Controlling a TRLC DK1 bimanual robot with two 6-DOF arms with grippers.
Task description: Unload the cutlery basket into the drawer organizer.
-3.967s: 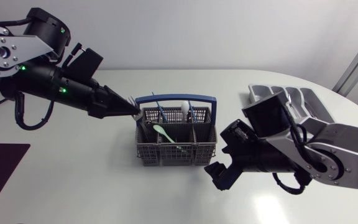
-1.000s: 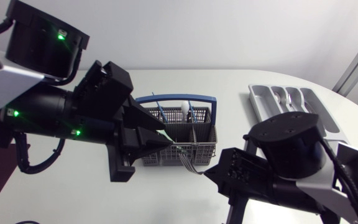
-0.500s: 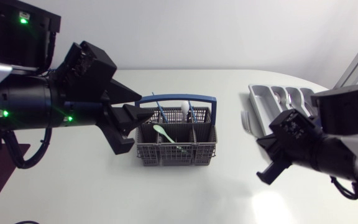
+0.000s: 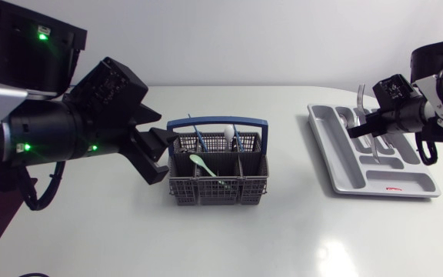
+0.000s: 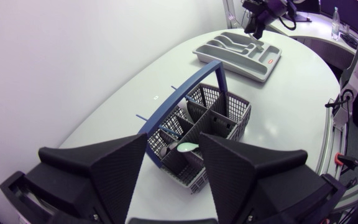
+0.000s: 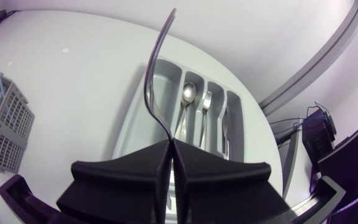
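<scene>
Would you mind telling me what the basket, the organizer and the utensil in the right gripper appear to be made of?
Basket: likely plastic, with matte grey moulded mesh walls and a blue handle.
Organizer: probably plastic too, smooth light grey with rounded moulded compartments.
Utensil in the right gripper: metal, seemingly polished steel, as it is thin and reflective along its curved length.

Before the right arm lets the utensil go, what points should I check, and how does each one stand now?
1. Right pincer shut on metal utensil: ok.
2. Utensil over drawer organizer: ok.
3. Matching compartment directly below it: cannot tell.
4. Left pincer open and empty: ok.
5. Cutlery basket emptied: not ok, green spoon lies inside.
</scene>
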